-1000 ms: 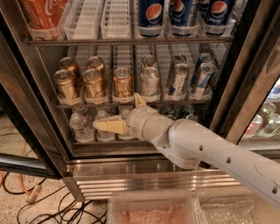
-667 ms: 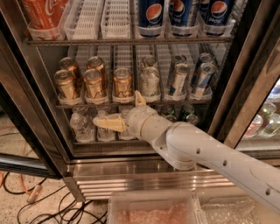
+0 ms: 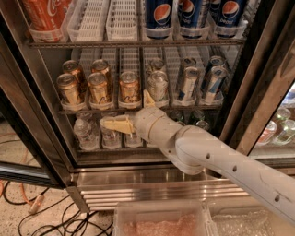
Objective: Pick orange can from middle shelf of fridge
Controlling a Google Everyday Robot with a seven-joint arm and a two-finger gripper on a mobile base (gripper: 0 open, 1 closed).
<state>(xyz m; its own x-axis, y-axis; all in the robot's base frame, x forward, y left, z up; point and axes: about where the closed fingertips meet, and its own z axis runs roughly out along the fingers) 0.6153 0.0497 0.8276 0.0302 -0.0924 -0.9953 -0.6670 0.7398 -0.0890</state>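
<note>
The fridge [image 3: 41, 133] stands open in front of me. Its middle shelf [image 3: 133, 107] holds several copper-orange cans in white lane trays on the left. The nearest are at the front: one orange can [image 3: 129, 87], another [image 3: 99, 88] and a third [image 3: 69, 90]. A silver-white can [image 3: 158, 85] and slim blue-and-silver cans [image 3: 189, 83] stand to the right. My gripper [image 3: 131, 112] is open, just below and in front of the shelf edge under the orange can. One finger [image 3: 115, 124] points left and the other finger [image 3: 148, 98] points up beside the can. It holds nothing.
Pepsi cans [image 3: 161, 16] and a red Coca-Cola can stand on the top rack. Small water bottles [image 3: 85, 133] sit on the lower rack behind my gripper. A clear bin [image 3: 161, 219] lies on the floor in front, with cables [image 3: 32, 216] at the left.
My gripper has risen slightly toward the middle shelf edge, staying open. The cans have not moved.
</note>
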